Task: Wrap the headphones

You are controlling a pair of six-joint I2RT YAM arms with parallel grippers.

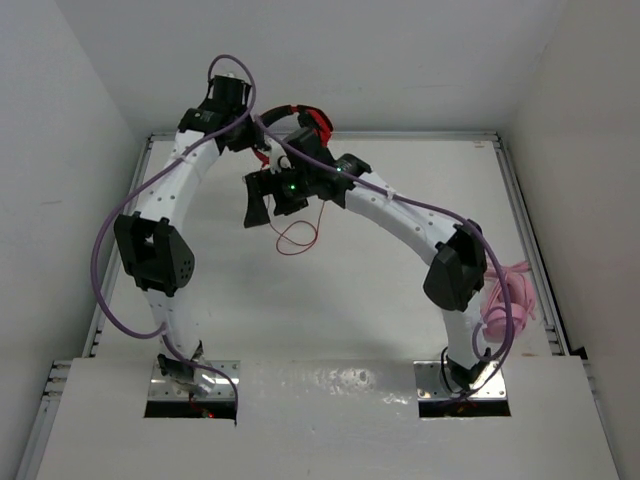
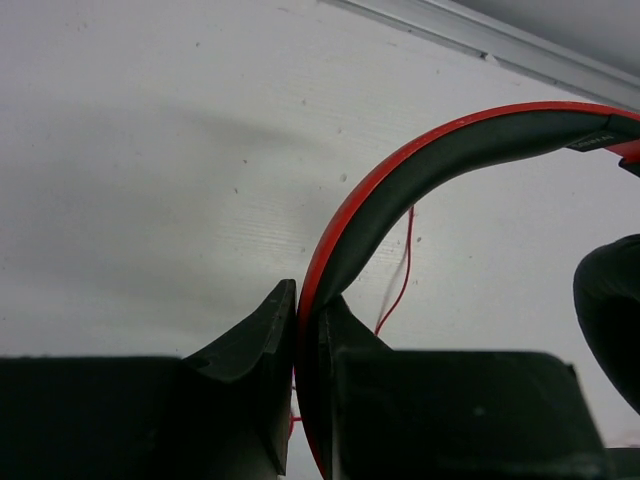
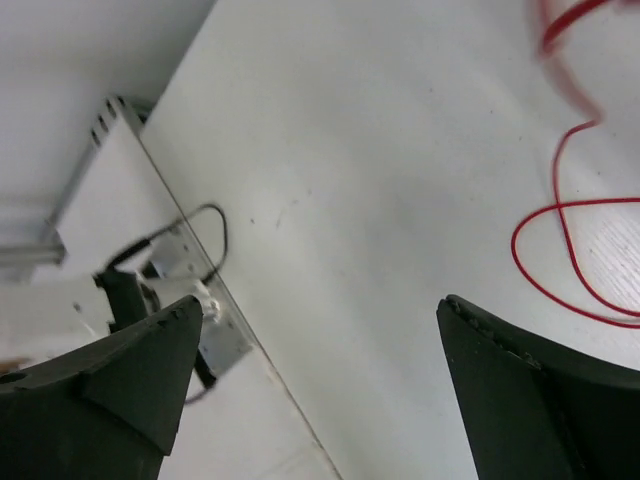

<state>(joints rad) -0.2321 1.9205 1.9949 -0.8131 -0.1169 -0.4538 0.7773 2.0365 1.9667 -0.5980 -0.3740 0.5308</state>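
**Left tool clamped on the headband at the far edge; right tool wide open over the cable**

The headphones [image 1: 303, 116] are held in the air over the far middle of the bench [image 1: 250, 320], close to the metal rail [image 2: 500, 45] that runs along its far edge. The left tool [image 2: 305, 380] has its two fingers pressed tight on the headband [image 2: 420, 160], one on the red outer face and one on the black lining. From the grip the band arches up and to the right. A dark earcup [image 2: 612, 320] shows at the right border of the left wrist view. The cups hang above the surface.

The right tool [image 3: 320, 400] is spread wide, with nothing between its fingers. In the overhead view it hangs just nearer than the headphones, above the thin red cable [image 1: 300, 238]. That cable trails down from the headset and lies in a loose loop on the bench, to the right of the tool's gap in the right wrist view.

White walls [image 1: 70, 150] close in on the left, far and right sides. A pale pink cable bundle [image 1: 512, 298] lies against the right edge, beside the right arm's elbow. The broadest stretch of bare bench is the near middle, between the two arms, from the cable loop back toward the bases.
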